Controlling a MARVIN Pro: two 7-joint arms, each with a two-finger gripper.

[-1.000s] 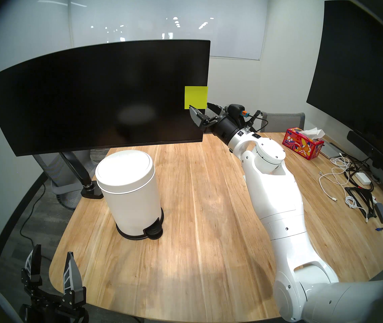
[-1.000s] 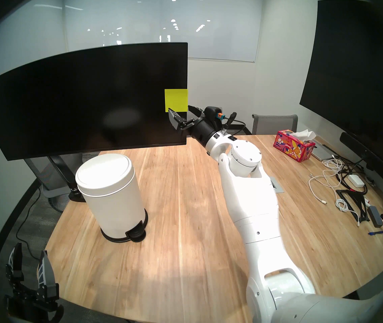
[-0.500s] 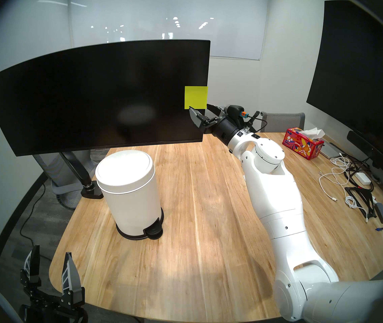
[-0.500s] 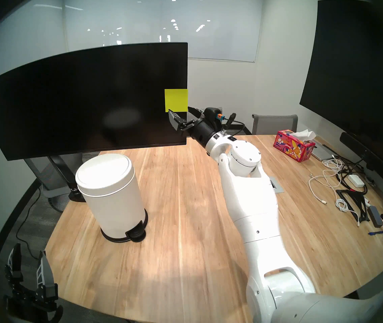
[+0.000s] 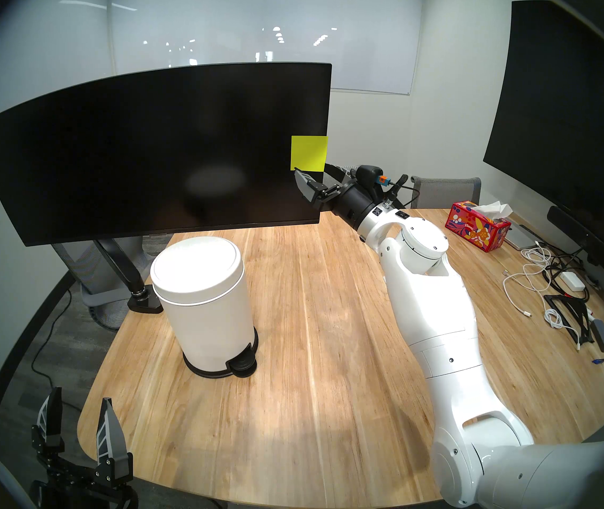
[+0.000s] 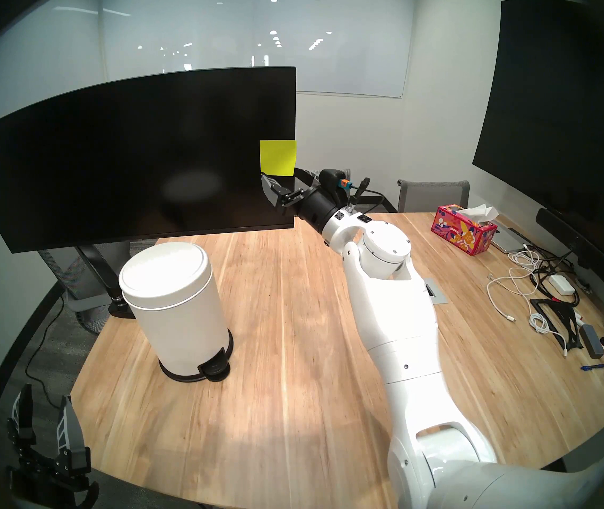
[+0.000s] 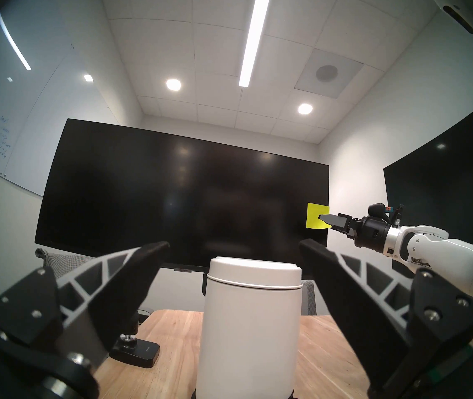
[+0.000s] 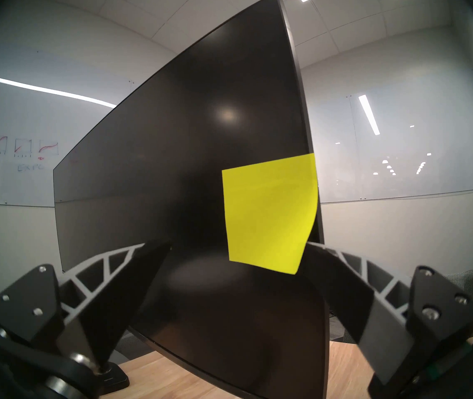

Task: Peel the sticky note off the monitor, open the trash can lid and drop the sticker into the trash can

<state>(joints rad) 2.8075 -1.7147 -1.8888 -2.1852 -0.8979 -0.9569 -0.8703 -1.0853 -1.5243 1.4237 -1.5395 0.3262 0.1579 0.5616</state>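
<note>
The yellow-green sticky note (image 5: 309, 153) (image 8: 267, 214) is stuck at the right edge of the black monitor (image 5: 146, 155). Its lower right corner curls off the screen. My right gripper (image 5: 310, 169) (image 8: 238, 243) is open just under the note's lower edge. One finger is in front of the screen and the other is past the monitor's right edge, against the curled corner. The white trash can (image 5: 208, 324) stands on the table under the monitor with its lid (image 5: 197, 267) closed. My left gripper (image 5: 83, 398) (image 7: 234, 243) hangs open and empty off the table's near left edge.
The monitor's arm base (image 5: 144, 300) is clamped behind the bin. A tissue box (image 5: 478, 227), loose cables (image 5: 535, 273) and small items lie at the table's right. A large dark display (image 5: 568, 111) fills the right wall. A chair (image 5: 447, 192) stands behind the table.
My right gripper has edged slightly left along the note's lower edge, and the note's lower right corner has bent a little. The left arm has barely moved.
</note>
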